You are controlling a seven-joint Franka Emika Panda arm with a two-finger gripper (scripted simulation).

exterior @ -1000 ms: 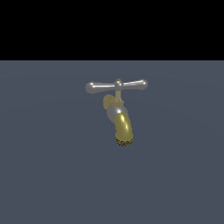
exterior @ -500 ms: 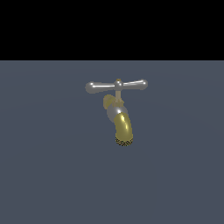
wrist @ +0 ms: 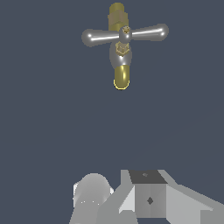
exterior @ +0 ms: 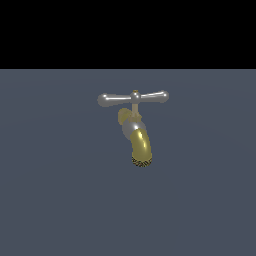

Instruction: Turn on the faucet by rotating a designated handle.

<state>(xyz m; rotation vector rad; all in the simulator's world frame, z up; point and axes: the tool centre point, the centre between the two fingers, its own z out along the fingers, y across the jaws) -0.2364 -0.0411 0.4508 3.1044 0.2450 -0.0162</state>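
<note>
The plain slate-grey floor (exterior: pixel 55 200) carries only the faucet (exterior: pixel 136 132), which stands just above the middle of the exterior view. In the wrist view it sits at twelve o'clock, well apart from the gripper (wrist: pixel 144 199), whose pale blocky body shows but whose fingertips do not, so I cannot tell if it is spread or closed. The curved spout (exterior: pixel 141 146) is glossy brass-yellow. The handle (exterior: pixel 133 98) is a slim, polished silver crossbar with bulbous ends pointing to three and nine o'clock. Pushing one bulb sideways, far from the stem, would likely turn it best.
</note>
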